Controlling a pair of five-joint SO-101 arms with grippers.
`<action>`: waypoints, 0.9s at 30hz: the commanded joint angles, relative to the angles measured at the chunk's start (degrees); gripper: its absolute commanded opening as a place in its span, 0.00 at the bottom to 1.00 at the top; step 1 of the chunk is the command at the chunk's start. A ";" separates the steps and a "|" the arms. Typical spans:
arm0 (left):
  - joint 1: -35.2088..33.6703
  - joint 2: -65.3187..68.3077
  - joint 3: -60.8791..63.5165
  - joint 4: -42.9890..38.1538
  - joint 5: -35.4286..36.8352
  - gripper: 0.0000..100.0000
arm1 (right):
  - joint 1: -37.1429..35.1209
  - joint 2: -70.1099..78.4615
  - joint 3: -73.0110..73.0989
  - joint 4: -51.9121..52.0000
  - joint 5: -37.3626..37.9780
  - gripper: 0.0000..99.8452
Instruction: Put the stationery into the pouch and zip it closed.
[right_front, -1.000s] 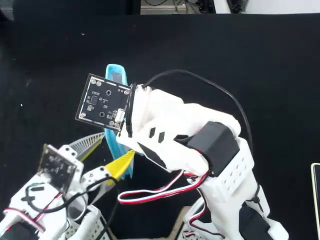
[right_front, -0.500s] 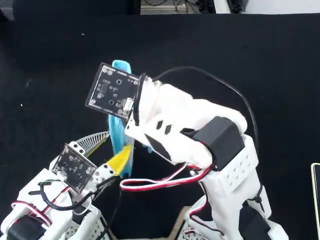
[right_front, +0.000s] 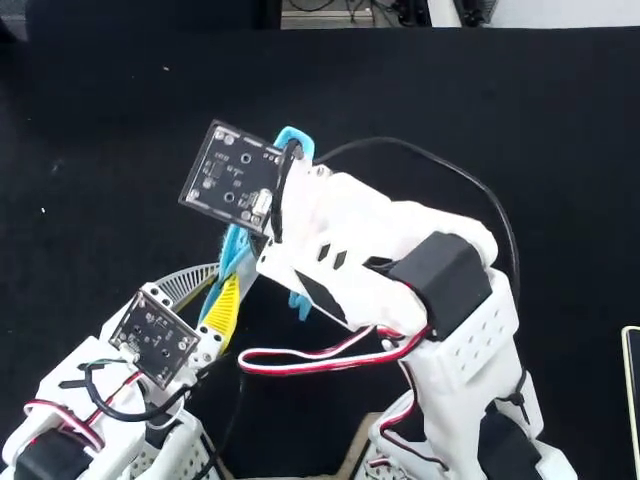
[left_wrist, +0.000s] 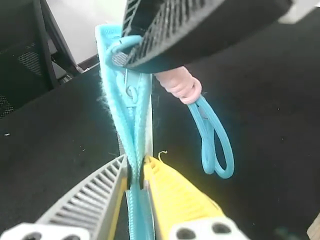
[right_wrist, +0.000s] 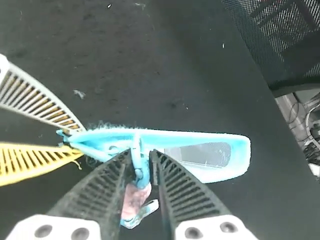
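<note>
The light blue pouch (right_wrist: 165, 150) is held on edge above the black table, stretched between both grippers, with a clear window (right_wrist: 200, 153) on its side. My left gripper (left_wrist: 135, 170), with one grey and one yellow finger, is shut on the pouch's near end. At the zip line, my right gripper (right_wrist: 138, 160), with black fingers, is shut on the zipper pull (left_wrist: 131, 91). A pink charm (left_wrist: 178, 85) and a blue loop strap (left_wrist: 216, 142) hang beside the pull. From above, the pouch (right_front: 234, 252) shows partly under the right arm, and the left gripper (right_front: 222, 292) holds it below.
A black cloth covers the table (right_front: 520, 130) with free room to the far side and right. A flat object (right_front: 632, 400) lies at the right edge. A mesh chair (right_wrist: 280, 40) stands beyond the table.
The right arm has shifted right and away, swinging the pouch's far end to the right. The left gripper has closed on the near end.
</note>
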 joint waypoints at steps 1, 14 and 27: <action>-0.04 0.70 -0.66 1.32 -0.62 0.03 | 3.25 -0.31 -0.48 -0.26 -2.02 0.01; -0.04 0.70 -0.92 3.08 -0.70 0.03 | 14.68 -0.22 0.04 -5.45 -8.97 0.01; -0.04 0.70 -0.92 3.16 -0.70 0.03 | 24.09 0.13 3.38 -10.55 -8.53 0.01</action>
